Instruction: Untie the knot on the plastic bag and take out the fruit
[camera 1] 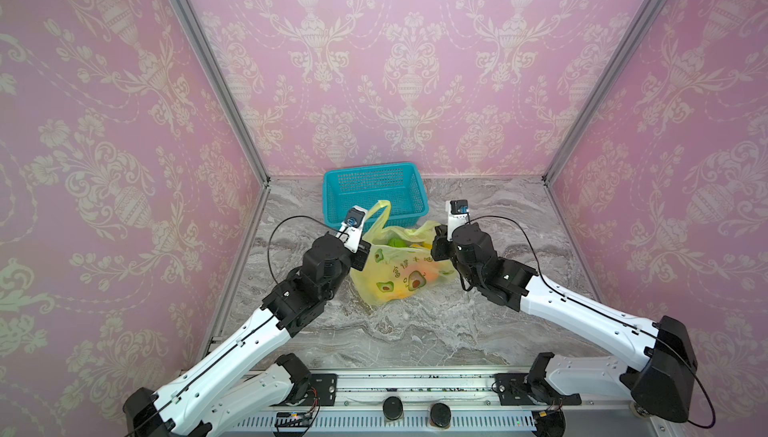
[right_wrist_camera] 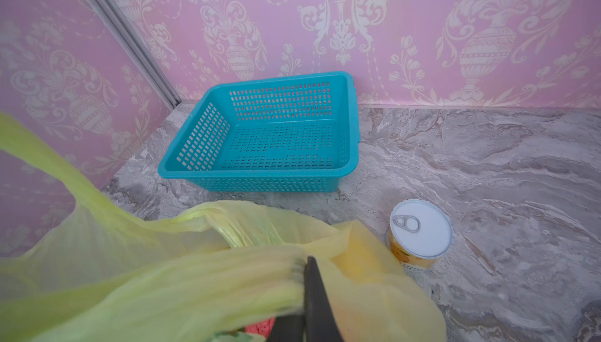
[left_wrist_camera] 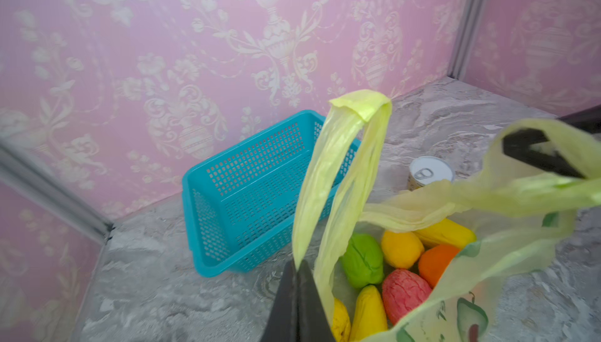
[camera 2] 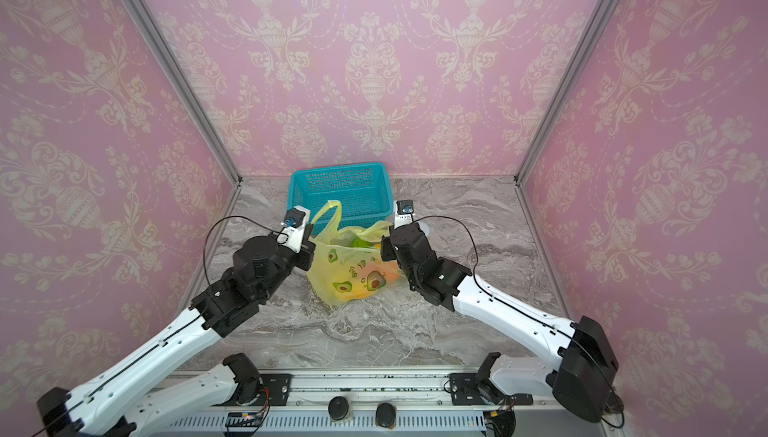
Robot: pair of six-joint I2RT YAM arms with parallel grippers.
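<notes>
The yellow-green plastic bag [camera 1: 399, 277] [camera 2: 353, 279] sits mid-table with its mouth gaping. The knot is out of view; the two handles stand apart. My left gripper [left_wrist_camera: 298, 263] is shut on one handle strip [left_wrist_camera: 341, 161], which loops upward. My right gripper [right_wrist_camera: 305, 260] is shut on the other handle [right_wrist_camera: 195, 278], stretched sideways. Several fruit lie inside the bag: a green one [left_wrist_camera: 362, 260], a yellow-orange one [left_wrist_camera: 401, 249], an orange one [left_wrist_camera: 435, 262], a pink-red bumpy one [left_wrist_camera: 405, 294] and long yellow ones [left_wrist_camera: 369, 312].
A teal mesh basket [camera 1: 399, 189] [right_wrist_camera: 260, 174] stands with nothing in it just behind the bag, against the back wall. A small pull-tab can [right_wrist_camera: 419, 233] [left_wrist_camera: 429, 171] stands upright on the marble top right beside the bag, near my right gripper. Pink walls close in three sides.
</notes>
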